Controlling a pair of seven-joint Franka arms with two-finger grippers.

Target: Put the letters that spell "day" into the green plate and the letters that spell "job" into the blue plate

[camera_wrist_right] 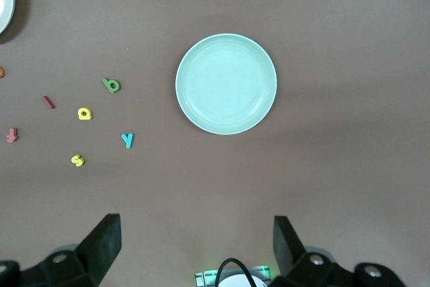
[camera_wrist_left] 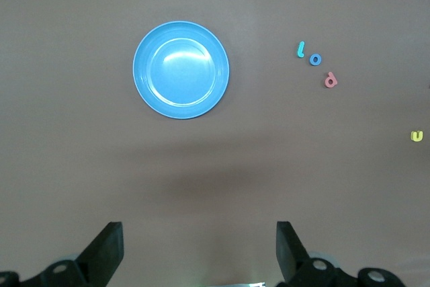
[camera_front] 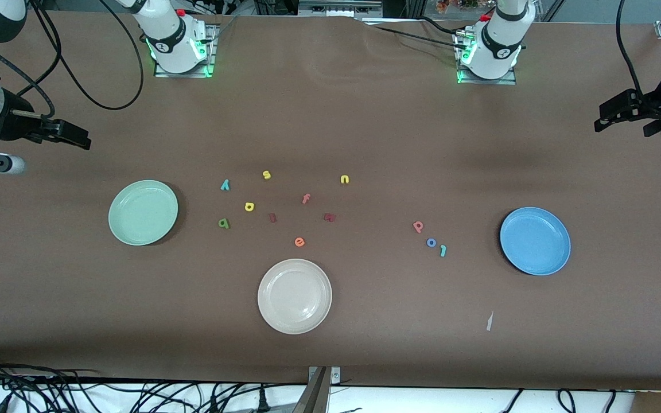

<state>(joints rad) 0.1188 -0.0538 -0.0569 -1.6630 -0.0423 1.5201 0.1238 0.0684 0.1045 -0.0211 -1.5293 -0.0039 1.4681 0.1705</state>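
The green plate (camera_front: 143, 212) (camera_wrist_right: 226, 83) lies bare toward the right arm's end. Beside it sit the teal "y" (camera_front: 225, 184) (camera_wrist_right: 127, 140), the yellow rounded letter (camera_front: 249, 206) (camera_wrist_right: 84, 113) and the dark green one (camera_front: 224, 223) (camera_wrist_right: 111, 85). The blue plate (camera_front: 535, 241) (camera_wrist_left: 181, 70) lies bare toward the left arm's end. Close together beside it lie the salmon "b" (camera_front: 418, 226) (camera_wrist_left: 330, 80), blue "o" (camera_front: 431, 242) (camera_wrist_left: 315, 59) and teal "j" (camera_front: 443, 250) (camera_wrist_left: 301, 49). My right gripper (camera_front: 81, 139) (camera_wrist_right: 195, 230) and left gripper (camera_front: 600, 123) (camera_wrist_left: 199, 233) hover high at the table's ends, both open and holding nothing.
A cream-white plate (camera_front: 294, 296) sits nearest the front camera, midway along the table. Spare letters lie in the middle: yellow "s" (camera_front: 266, 175), yellow "n" (camera_front: 345, 179), pink "f" (camera_front: 306, 199), orange "e" (camera_front: 299, 242), and two dark red pieces (camera_front: 272, 217) (camera_front: 330, 217).
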